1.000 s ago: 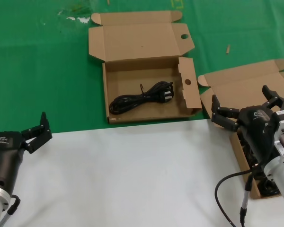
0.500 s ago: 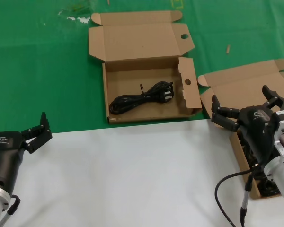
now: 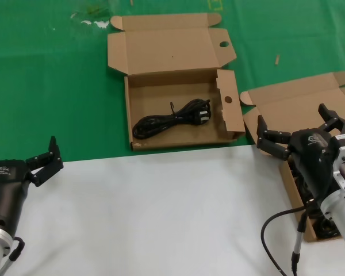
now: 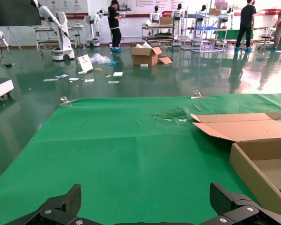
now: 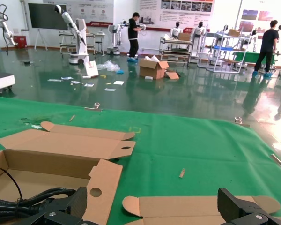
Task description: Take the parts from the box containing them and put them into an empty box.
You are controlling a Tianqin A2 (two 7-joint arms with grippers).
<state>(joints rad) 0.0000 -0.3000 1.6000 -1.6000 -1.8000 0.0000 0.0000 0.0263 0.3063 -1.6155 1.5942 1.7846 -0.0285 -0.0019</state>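
The wide cardboard box with round holes in its flaps lies open at the table's middle back, with one black looped power cord inside. The plain-lidded box lies open at the right; dark cords in it are mostly hidden by my right arm. My right gripper is open and empty, hovering over this box's opened lid. In the right wrist view the gripper faces the plain lid, with the holed flap and the cord beside it. My left gripper is open and empty at the near left.
Green cloth covers the table's back half and a white sheet its front half. A small stick lies on the green at the back right. In the left wrist view the open gripper looks over green cloth toward its far edge, with the wide box at the right.
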